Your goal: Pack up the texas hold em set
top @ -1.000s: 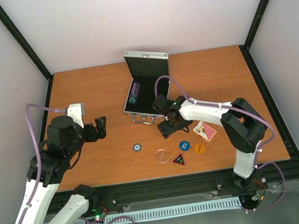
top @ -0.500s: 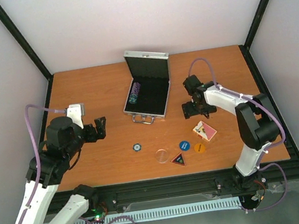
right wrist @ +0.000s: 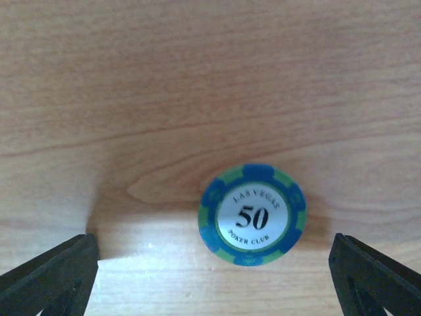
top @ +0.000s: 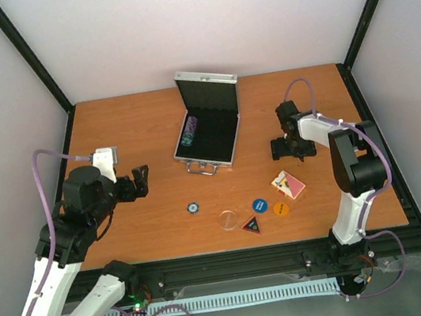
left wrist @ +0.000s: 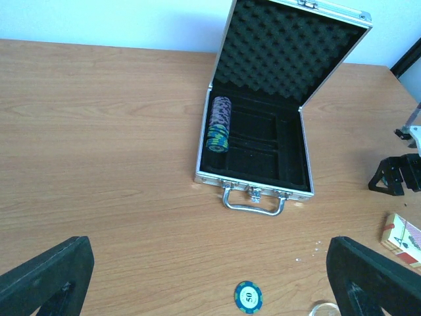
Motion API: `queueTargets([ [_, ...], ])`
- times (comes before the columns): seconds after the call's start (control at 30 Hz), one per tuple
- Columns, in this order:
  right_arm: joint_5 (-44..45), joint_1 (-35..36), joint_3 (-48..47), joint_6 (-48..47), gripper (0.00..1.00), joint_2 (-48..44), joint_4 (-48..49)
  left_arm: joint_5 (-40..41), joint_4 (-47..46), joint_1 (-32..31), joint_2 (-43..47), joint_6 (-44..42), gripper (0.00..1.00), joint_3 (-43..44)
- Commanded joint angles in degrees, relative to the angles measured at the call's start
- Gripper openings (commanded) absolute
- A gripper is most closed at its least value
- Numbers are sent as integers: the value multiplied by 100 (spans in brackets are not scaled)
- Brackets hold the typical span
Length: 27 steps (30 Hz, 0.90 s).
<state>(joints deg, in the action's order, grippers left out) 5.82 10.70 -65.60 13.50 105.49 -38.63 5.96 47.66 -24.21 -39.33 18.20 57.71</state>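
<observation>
The silver case [top: 209, 126] stands open at the table's middle, with a stack of chips [top: 189, 132] in its left slot; it also shows in the left wrist view [left wrist: 256, 141]. My right gripper [top: 287, 146] is open, pointing down right of the case, straddling a blue-green "50" chip [right wrist: 252, 214] that lies flat on the wood. Another "50" chip [top: 193, 207] lies in front of the case. The red-backed deck [top: 288, 185], triangular button [top: 251, 224] and round buttons [top: 260, 205] lie at front right. My left gripper [top: 138, 181] is open and empty, left of the case.
A clear round disc [top: 227, 219] and an orange round button [top: 281, 208] lie beside the triangular one. The case handle [left wrist: 254, 201] faces the near edge. Black frame posts stand at the table's back corners.
My right gripper has swung from the case's front edge out to the right and back, and now hovers over a chip. The left arm has barely moved.
</observation>
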Motion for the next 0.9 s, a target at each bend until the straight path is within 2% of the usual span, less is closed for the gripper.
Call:
queueTargets([
  [0.0, -18, -131, -139, -85, 98, 266, 228, -1, 97, 26, -20, -87, 100, 155],
  [0.23, -146, -384, -176, -94, 89, 419, 231, 75, 139, 21, -39, -121, 100, 184],
  [0.5, -449, -393, 237, 8, 71, 250, 333, 91, 122, 23, -83, -123, 100, 191],
  [0.87, -598, -393, 776, 199, 72, -245, 483, 12, 19, 21, -151, -100, 100, 101],
])
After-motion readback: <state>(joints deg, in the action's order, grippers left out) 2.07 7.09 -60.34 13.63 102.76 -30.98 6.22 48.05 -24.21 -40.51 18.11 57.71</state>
